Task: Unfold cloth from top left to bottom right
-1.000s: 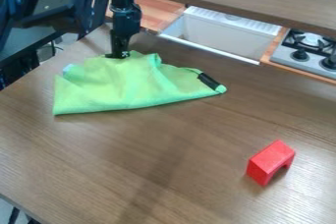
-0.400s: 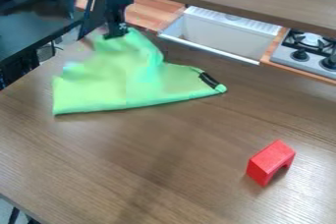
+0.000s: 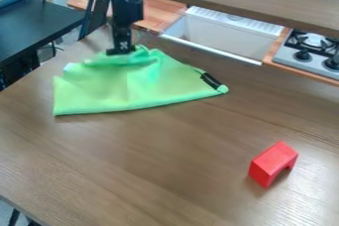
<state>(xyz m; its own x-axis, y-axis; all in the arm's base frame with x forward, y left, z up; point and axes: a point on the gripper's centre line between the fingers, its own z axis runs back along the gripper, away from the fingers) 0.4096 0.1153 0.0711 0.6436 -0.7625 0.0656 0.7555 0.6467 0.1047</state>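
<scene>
The black gripper (image 3: 121, 51) points down at the upper edge of the green cloth (image 3: 132, 84), touching or just above it; whether it holds fabric cannot be made out. The cloth lies partly folded on the upper left of the table. Its lower edge runs nearly straight from the left corner up to a black-banded corner on the right. Folds bunch up beside and to the right of the gripper. A small pale blue object shows at the cloth's upper left.
A red arch-shaped block (image 3: 273, 163) stands on the brown table (image 3: 165, 170) at the lower right. Behind the table's back edge are a white sink (image 3: 228, 34), a stove (image 3: 311, 54) and a raised brown shelf (image 3: 252, 2).
The gripper rose to the upper left with the cloth's top edge lifted beneath it, then came down slightly right. That edge has sunk back into folds. The block has stayed put.
</scene>
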